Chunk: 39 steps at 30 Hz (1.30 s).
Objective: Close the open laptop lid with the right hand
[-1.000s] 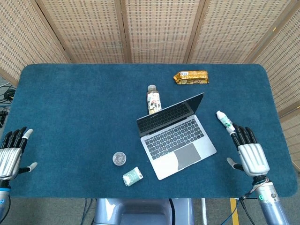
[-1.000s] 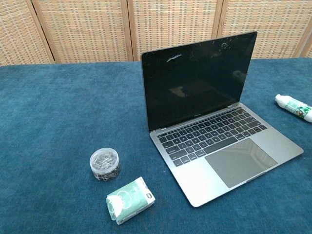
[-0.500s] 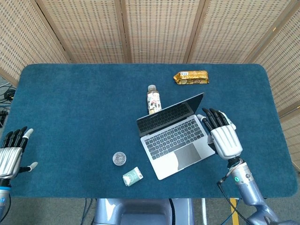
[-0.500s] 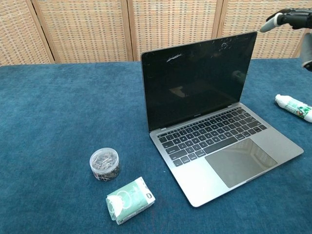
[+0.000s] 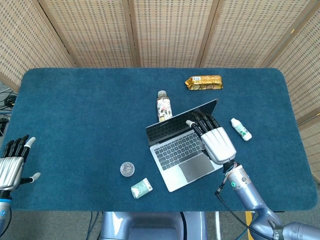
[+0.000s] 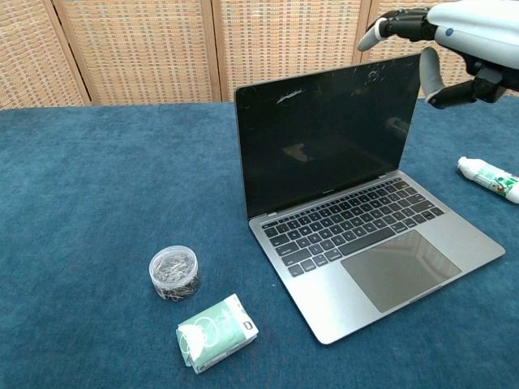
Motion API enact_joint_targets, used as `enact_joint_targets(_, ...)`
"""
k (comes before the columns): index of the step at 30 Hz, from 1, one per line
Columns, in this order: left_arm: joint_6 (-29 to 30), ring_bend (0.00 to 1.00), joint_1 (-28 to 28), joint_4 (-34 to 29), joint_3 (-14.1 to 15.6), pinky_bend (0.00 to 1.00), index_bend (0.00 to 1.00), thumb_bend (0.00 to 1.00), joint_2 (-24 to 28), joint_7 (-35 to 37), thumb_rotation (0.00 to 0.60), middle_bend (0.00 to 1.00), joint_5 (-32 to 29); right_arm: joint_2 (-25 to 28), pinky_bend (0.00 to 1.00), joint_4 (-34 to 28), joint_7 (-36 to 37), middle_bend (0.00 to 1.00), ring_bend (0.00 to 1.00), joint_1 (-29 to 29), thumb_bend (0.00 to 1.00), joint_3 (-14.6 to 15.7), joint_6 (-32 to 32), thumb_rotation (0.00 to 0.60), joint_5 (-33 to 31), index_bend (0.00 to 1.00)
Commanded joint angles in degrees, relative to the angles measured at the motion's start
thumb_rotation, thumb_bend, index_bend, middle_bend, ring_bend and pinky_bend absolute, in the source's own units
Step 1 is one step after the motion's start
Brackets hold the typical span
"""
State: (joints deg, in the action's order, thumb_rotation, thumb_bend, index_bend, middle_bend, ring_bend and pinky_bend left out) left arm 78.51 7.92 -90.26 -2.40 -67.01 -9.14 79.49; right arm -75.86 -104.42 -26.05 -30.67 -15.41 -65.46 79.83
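Observation:
The open grey laptop (image 5: 176, 150) (image 6: 357, 243) sits right of the table's centre, its dark screen (image 6: 328, 138) standing upright. My right hand (image 5: 212, 137) (image 6: 446, 32) hovers above the laptop near the lid's top right corner, fingers spread and holding nothing. Whether it touches the lid cannot be told. At the table's near left edge my left hand (image 5: 12, 162) rests open, far from the laptop; the chest view does not show it.
A small bottle (image 5: 163, 106) stands just behind the lid. A gold snack pack (image 5: 203, 82) lies further back. A white bottle (image 5: 241, 129) (image 6: 489, 178) lies right of the laptop. A jar of clips (image 5: 127, 169) (image 6: 173, 272) and a green packet (image 5: 141, 188) (image 6: 216, 332) sit front left.
My right hand has risen from the table's right side and swung left over the laptop, reaching the lid's top edge. The white bottle is uncovered again. The left hand stayed put.

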Motion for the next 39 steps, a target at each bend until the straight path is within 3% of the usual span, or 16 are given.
enact_joint_targets(1, -0.2, 0.0, 0.0, 0.1, 0.0, 0.0, 0.0, 0.1, 0.0, 0.0, 0.6, 0.0, -0.1, -1.2, 0.12, -0.7, -2.7, 0.08, 0.0, -2.4, 1.0, -1.5, 1.7, 0.6, -3.3, 0.15)
enact_joint_targets(6, -0.8, 0.0, 0.3, 0.3, 0.0, 0.0, 0.0, 0.1, -0.1, 0.3, 0.6, 0.0, -0.5, -2.9, 0.12, 0.7, -7.6, 0.08, 0.0, -6.8, 1.0, -3.8, 4.5, 0.6, -9.3, 0.15)
enact_joint_targets(17, -1.7, 0.0, 0.6, 0.9, 0.1, 0.0, 0.0, 0.1, -0.5, 0.2, 0.6, 0.0, -0.8, -4.9, 0.12, 3.4, -11.6, 0.08, 0.0, -11.6, 1.0, -4.2, 6.3, 0.6, -16.8, 0.15)
enact_joint_targets(39, -2.0, 0.0, 0.8, 0.9, 0.4, 0.0, 0.0, 0.1, -0.7, 0.1, 0.6, 0.0, -0.7, -7.1, 0.14, 4.5, -14.8, 0.08, 0.0, -16.3, 1.0, -2.5, 4.6, 0.6, -21.7, 0.15)
